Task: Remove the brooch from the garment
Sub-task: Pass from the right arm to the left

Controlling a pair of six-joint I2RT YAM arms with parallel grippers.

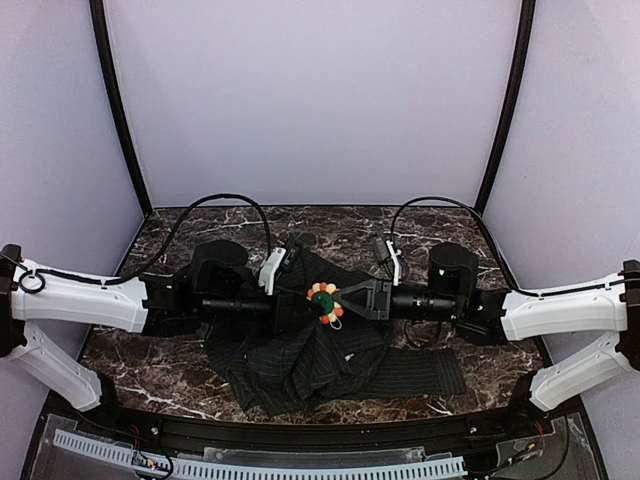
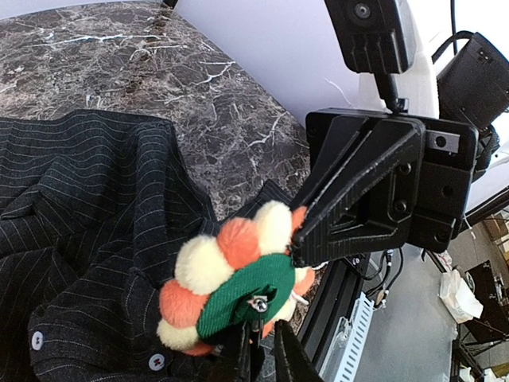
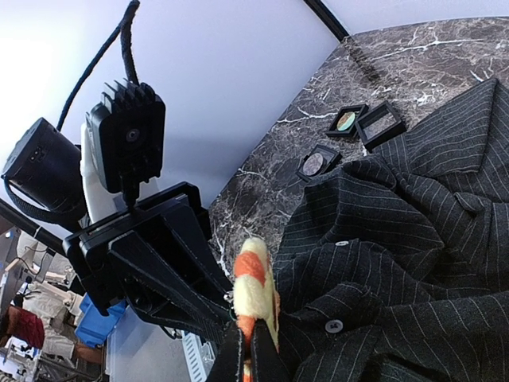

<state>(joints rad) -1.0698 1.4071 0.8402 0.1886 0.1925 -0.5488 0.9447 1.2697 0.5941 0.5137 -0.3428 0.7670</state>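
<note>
At the centre of the top view the brooch (image 1: 322, 300) sits between both pincers, over the dark pinstriped garment (image 1: 300, 365). The right gripper (image 3: 246, 350), closed, pinches its beaded rim. The left gripper (image 2: 261, 341), fingers drawn nearly together, nips the metal clasp on its green middle. Whether the pin is in the cloth cannot be told. On the marble table (image 1: 140, 360), upper right in the right wrist view, three small black boxes (image 3: 346, 121) lie by the collar; two show a round disc inside.

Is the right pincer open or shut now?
Shut: the right pincer clamps the edge of the brooch.
</note>
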